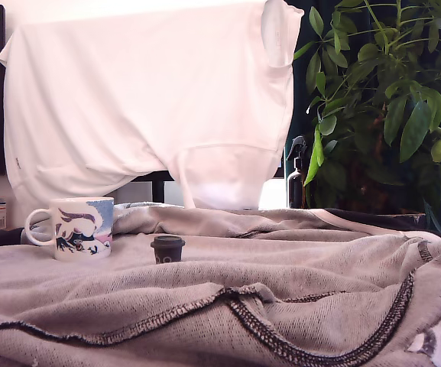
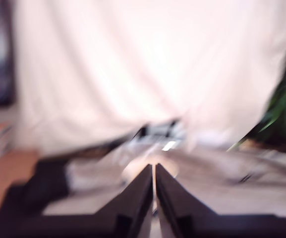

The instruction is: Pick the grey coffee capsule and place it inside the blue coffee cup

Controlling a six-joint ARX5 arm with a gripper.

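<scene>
Grey cloth (image 1: 296, 260) is spread as the work surface. On it the grey coffee capsule (image 1: 167, 248) is set upright, near the blue coffee cup (image 1: 82, 227), apart. The gripper (image 2: 154, 171) is seen pressed together, empty.

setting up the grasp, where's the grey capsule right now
In the exterior view, the grey coffee capsule stands upright on the grey cloth, left of centre, just right of the mug and apart from it.

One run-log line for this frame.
hand: shut, empty | grey capsule: upright on blanket, beside cup | cup: upright | task: not started
</scene>
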